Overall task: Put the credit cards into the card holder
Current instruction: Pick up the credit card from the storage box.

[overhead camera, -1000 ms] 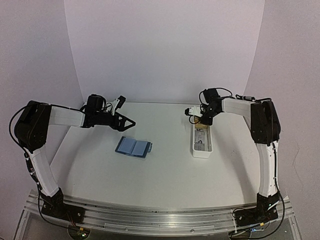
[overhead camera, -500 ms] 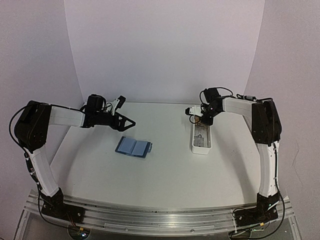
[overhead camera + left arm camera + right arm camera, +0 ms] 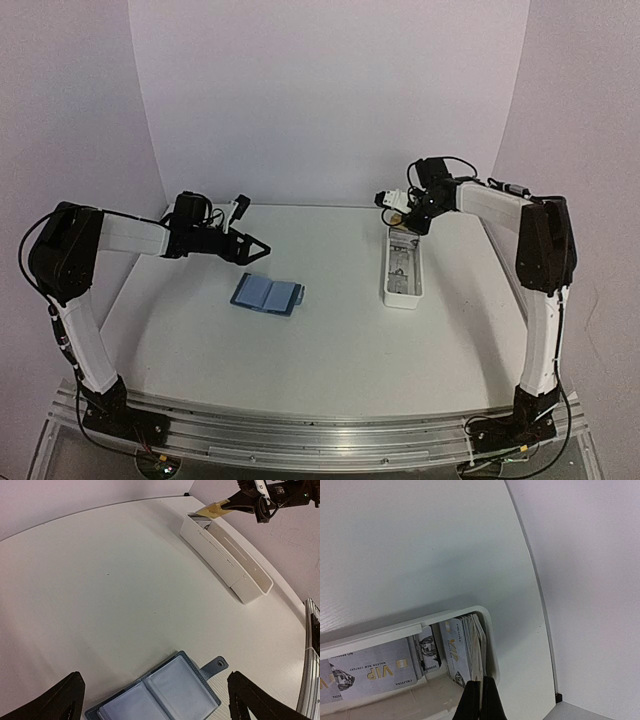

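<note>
The card holder [image 3: 267, 293] lies open on the table, blue, its snap tab [image 3: 216, 665] pointing right. My left gripper [image 3: 252, 245] hovers just behind it, open, with nothing between its fingers [image 3: 250, 697]. My right gripper [image 3: 410, 220] is shut on a tan-gold credit card [image 3: 214, 510], held in the air above the far end of the white tray [image 3: 403, 275]. In the right wrist view the fingertips [image 3: 472, 702] pinch that card edge-on, right over a stack of upright credit cards [image 3: 462, 647] in the tray's end.
More pale cards marked VIP [image 3: 370, 672] lie flat in the tray. The table's back edge [image 3: 540, 605] and the back wall run close behind the tray. The tray's long side wall [image 3: 215, 555] faces the card holder.
My right gripper has shut on a card and lifted up and back from the tray's far end. The left arm has barely moved.
</note>
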You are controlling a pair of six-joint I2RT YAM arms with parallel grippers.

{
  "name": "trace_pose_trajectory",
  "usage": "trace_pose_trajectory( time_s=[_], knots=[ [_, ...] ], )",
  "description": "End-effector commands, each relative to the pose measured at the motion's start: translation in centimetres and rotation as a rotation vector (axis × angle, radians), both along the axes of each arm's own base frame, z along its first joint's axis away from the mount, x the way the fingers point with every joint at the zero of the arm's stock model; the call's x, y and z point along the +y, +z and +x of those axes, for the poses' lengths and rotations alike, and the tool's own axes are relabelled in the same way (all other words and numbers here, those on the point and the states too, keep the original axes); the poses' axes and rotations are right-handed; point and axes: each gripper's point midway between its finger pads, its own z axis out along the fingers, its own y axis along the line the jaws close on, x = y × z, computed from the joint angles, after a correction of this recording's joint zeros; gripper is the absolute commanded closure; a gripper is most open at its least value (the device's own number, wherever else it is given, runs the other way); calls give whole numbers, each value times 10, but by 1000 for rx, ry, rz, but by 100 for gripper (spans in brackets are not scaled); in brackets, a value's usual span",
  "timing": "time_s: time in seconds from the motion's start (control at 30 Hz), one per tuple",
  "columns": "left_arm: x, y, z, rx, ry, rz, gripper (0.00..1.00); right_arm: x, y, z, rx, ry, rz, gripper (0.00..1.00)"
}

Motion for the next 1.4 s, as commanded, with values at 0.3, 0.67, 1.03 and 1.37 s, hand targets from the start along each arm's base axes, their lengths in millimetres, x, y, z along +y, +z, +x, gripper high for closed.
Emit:
trace_pose_trajectory(
  time_s=[0.3, 0.67, 1.03, 1.37],
  knots=[
    [6, 19, -7, -21, 22, -21, 1, 15, 40, -3, -32, 32, 150, 100],
    [1, 23, -10, -63, -29, -29, 1, -7, 57, 2, 88, -211, 396, 100],
    [-25, 63, -25, -119, -245, -188, 9, 35, 170, -11, 197, -202, 920, 100],
    [-80, 155, -15, -209, -438, -413, 7, 134, 253, -112, 340, 280, 1312, 100]
  ],
)
